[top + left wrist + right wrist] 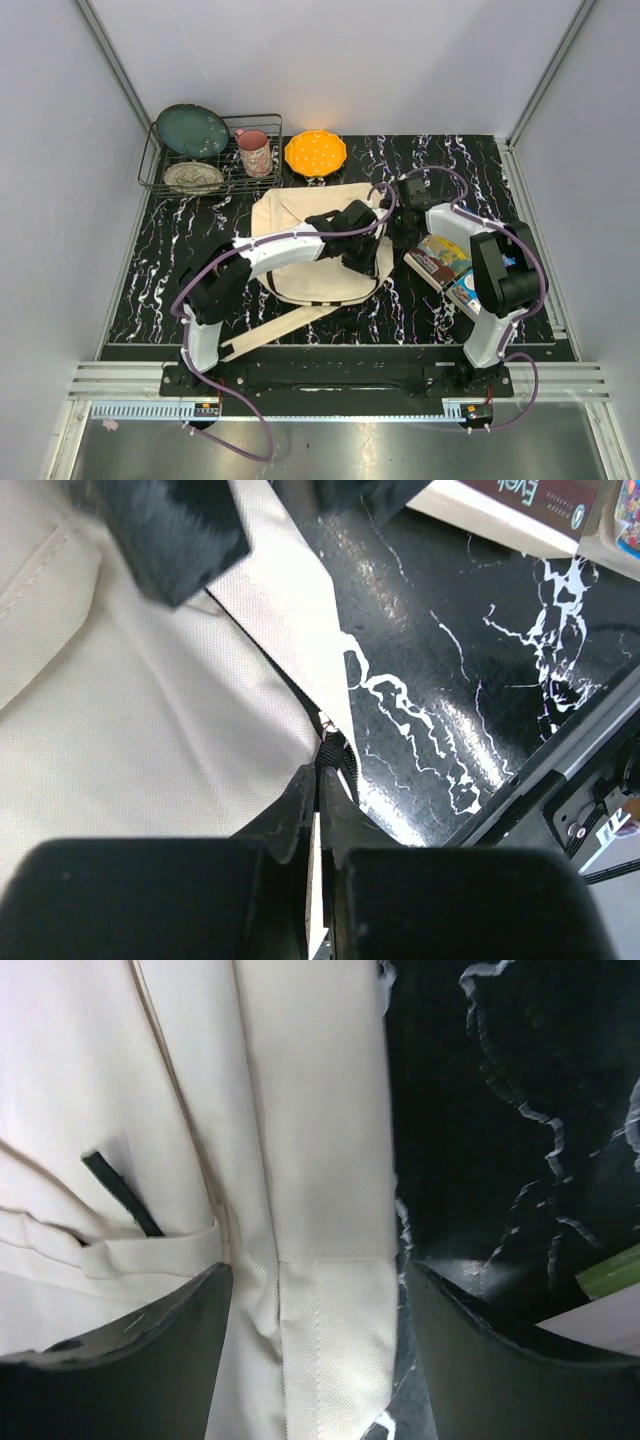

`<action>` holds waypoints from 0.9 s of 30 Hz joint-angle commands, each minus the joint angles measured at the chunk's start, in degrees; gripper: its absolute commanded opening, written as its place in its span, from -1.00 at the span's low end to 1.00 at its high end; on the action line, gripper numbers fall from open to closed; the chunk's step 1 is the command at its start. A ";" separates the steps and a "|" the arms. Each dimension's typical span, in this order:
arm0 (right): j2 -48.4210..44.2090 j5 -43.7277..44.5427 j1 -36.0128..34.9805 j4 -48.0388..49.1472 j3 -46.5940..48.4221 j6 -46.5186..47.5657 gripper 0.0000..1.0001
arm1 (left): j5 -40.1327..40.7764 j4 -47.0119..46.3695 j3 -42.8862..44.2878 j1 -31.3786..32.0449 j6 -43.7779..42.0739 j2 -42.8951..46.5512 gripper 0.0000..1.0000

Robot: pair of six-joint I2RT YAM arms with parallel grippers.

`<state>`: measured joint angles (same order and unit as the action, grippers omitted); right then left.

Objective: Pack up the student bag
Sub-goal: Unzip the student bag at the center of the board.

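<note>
At the edge of the cream canvas backpack (290, 210), the left pincer (318, 777) is pinched shut. The right pincer (318, 1285) straddles its seam, spread wide.

White arm links (283, 250), black joints (500, 272), looping purple cables (178, 300), black base rail (340, 378), black left tool (318, 775)

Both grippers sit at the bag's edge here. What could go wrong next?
1. The left gripper is shut on only a small black tab at the edge of the bag; a pull might slip it free.
2. The right gripper stands open astride a flat cloth strip; closing could grab the wrong fold.
3. The books lie close beside it and could get knocked.
</note>
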<state>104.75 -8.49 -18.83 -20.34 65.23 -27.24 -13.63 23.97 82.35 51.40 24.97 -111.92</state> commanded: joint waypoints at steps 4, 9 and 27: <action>-2.71 4.48 4.67 -0.41 0.51 1.93 0.55 | 2.72 -0.59 -1.84 0.20 0.25 4.95 -1.00; -1.31 -10.20 7.84 4.95 -1.77 1.49 0.51 | 3.52 -2.34 -2.19 0.11 0.17 7.50 -1.00; -5.52 -32.20 7.93 24.10 -12.23 -19.16 0.62 | 7.65 2.31 2.91 -1.39 -2.12 13.66 -1.00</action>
<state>101.06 -33.93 -10.50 -4.75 55.07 -39.62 -7.22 27.03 83.66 50.48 23.70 -101.34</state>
